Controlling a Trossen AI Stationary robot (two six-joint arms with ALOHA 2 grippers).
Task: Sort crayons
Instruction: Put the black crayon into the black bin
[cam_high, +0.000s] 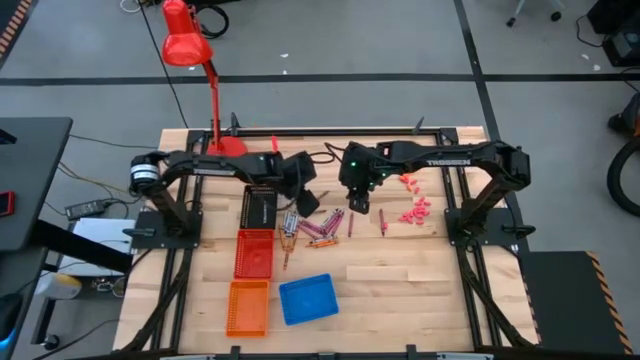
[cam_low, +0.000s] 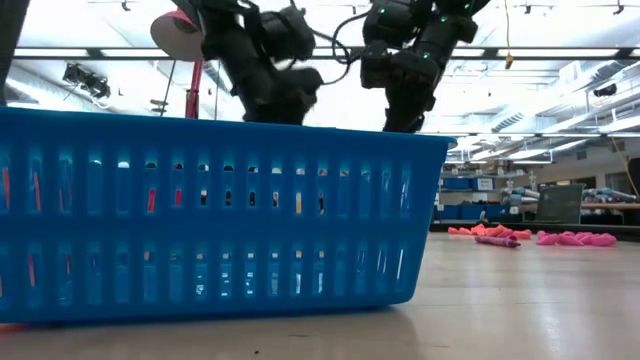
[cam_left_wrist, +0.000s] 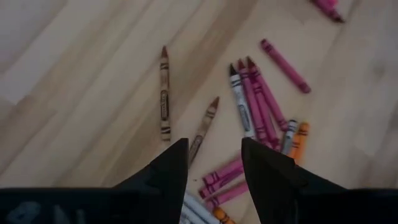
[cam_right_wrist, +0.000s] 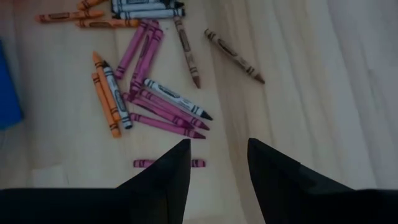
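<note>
Blue basket (cam_low: 200, 215) fills the low view, hiding the crayons (cam_left_wrist: 255, 106) behind it. Pink bits (cam_low: 575, 238) too small. One crayon (cam_left_wrist: 326, 7) cut off at edge.

Grey floor (cam_high: 400, 40) w/ cables, red lamp (cam_high: 185, 45) (table edge).

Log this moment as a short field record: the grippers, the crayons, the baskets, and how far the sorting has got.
left gripper: jaws open, empty, above the left side of the pile
right gripper: jaws open, empty, above the right side of the pile
crayons: loose heap on the table, mostly magenta with brown, orange and white-wrapped ones
baskets: black basket, red basket, orange basket, blue basket
pink bits: scattered right of the pile
progress: heap still unsorted; basket contents unclear
</note>
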